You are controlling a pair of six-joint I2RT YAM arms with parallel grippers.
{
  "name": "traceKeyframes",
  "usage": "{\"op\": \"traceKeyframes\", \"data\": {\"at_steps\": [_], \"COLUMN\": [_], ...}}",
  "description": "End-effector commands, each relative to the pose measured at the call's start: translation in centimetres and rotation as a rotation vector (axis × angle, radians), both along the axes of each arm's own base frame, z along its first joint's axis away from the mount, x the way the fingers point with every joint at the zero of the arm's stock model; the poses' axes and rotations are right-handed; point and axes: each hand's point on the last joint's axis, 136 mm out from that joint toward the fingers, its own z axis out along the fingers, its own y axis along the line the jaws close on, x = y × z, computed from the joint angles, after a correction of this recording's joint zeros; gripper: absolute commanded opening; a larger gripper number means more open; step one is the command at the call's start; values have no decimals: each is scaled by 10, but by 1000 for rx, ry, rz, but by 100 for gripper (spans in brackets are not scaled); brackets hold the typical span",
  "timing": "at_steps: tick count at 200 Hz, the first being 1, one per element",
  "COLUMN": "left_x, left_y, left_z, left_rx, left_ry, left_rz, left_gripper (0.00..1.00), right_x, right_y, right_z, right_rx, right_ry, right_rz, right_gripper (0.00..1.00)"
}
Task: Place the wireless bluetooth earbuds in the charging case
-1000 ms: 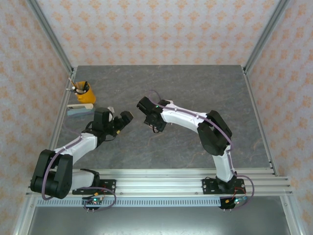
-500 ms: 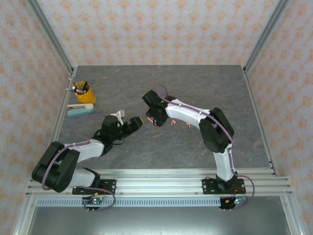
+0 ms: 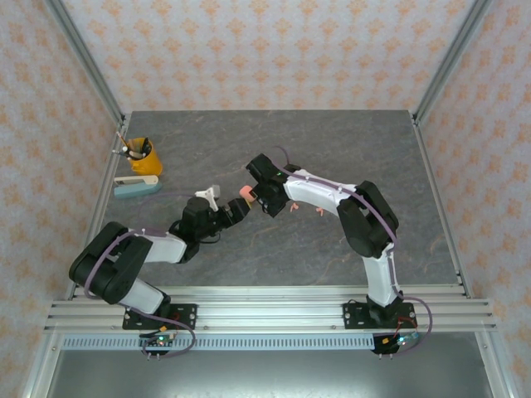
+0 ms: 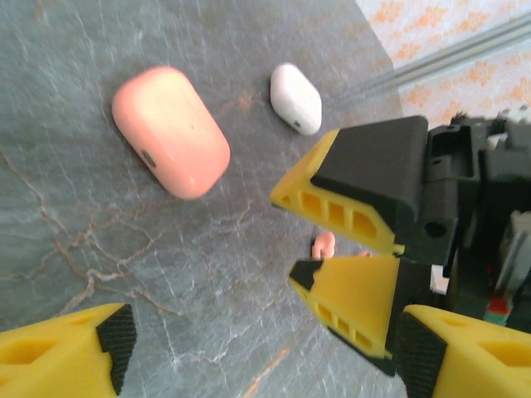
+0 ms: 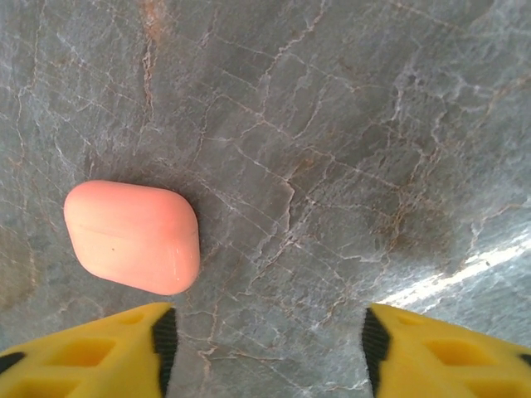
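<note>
A closed coral-pink charging case (image 3: 246, 192) lies on the grey table between my two grippers. It is large in the left wrist view (image 4: 170, 133), and the right wrist view has it at the left (image 5: 133, 236). A closed white case (image 4: 296, 98) lies just beyond it. Two coral earbuds (image 3: 292, 207) (image 3: 319, 212) lie beside the right arm; one (image 4: 323, 243) peeks out behind the right gripper's fingers (image 4: 357, 199). The white earbuds are hidden. My left gripper (image 3: 235, 211) (image 4: 265, 340) is open and empty. My right gripper (image 3: 264, 199) (image 5: 265, 348) is open over bare table, right of the pink case.
A yellow cup (image 3: 143, 156) with pens and a light blue flat object (image 3: 137, 186) stand at the table's left edge. Metal frame posts and patterned walls enclose the table. The grippers are very near each other at mid-table.
The left gripper has swung right and lower, toward the pink case. The right gripper has shifted slightly back, uncovering the pink case and two coral earbuds.
</note>
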Motion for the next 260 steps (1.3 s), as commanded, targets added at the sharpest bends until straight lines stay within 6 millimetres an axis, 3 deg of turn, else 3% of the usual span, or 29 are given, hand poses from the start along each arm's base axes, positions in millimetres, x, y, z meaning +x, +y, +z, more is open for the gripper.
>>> {"op": "traceKeyframes", "data": {"at_steps": [1,22,63,104,213,260], "left_x": [15,18,31,39,51,50], "left_y": [23,52,113,144,143,142], "left_z": [24,37,59,72,59,60], "left_rx": [61,120,151,149,72,63], "left_ry": [-57,-38,38,69,102,103], "left_rz": [134,239,389,458,445,443], "left_gripper": [90,100,100,100,100,100], "right_x": [9,14,25,32,47,50], "right_y": [-6,-4,10,18,43,43], "right_z": [22,25,19,9,-14,-25], "right_rx": [-47,-97,-174,-247,-239,-264], "right_ry": [-52,-45,1,48,60,73], "right_rz": [27,64,123,142,176,185], "right_gripper": [70,79,87,88,86,82]}}
